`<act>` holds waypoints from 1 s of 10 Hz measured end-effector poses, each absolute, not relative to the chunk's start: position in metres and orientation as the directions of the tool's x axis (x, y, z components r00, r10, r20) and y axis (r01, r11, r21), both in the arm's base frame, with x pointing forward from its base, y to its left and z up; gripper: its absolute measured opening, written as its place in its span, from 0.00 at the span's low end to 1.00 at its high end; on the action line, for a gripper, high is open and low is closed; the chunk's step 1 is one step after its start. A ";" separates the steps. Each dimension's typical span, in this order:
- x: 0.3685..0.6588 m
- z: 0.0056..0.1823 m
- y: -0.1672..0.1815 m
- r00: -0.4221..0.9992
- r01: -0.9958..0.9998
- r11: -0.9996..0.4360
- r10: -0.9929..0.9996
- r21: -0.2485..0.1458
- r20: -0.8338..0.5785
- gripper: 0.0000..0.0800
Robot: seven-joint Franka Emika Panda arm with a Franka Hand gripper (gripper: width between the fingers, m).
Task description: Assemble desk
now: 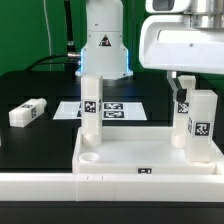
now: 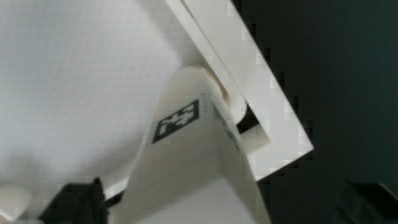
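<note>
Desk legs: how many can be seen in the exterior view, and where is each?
4. One leg stands upright on the desk panel toward the exterior view's left, two legs stand toward its right, one leg lies loose on the table. Others may be hidden.

White arm [image 1: 103,40], boxy white hand [image 1: 190,95], dark fingertips [image 2: 75,200].

Low front view; close wrist view

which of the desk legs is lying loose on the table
The leg at the exterior view's left, flat on the black table, apart from the panel. The other three legs stand upright on the panel's corners.
</note>
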State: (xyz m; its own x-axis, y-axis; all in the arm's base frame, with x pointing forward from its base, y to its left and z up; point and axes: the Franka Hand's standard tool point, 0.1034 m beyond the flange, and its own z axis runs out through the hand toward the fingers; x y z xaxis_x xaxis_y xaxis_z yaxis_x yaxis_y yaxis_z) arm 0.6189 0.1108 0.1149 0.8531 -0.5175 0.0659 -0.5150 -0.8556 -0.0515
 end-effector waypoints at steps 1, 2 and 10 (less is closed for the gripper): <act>0.619 0.115 0.111 0.883 -0.462 -0.885 -0.465 -0.046 0.070 0.81; 0.619 0.115 0.110 0.901 -0.425 -0.904 -0.427 -0.041 0.072 0.81; 0.620 0.115 0.105 0.973 -0.215 -0.977 -0.215 -0.008 0.083 0.36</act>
State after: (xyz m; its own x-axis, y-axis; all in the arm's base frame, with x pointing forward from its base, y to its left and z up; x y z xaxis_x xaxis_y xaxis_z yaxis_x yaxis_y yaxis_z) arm 0.6196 0.1054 0.1148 0.9732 -0.2145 0.0829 -0.2146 -0.9767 -0.0081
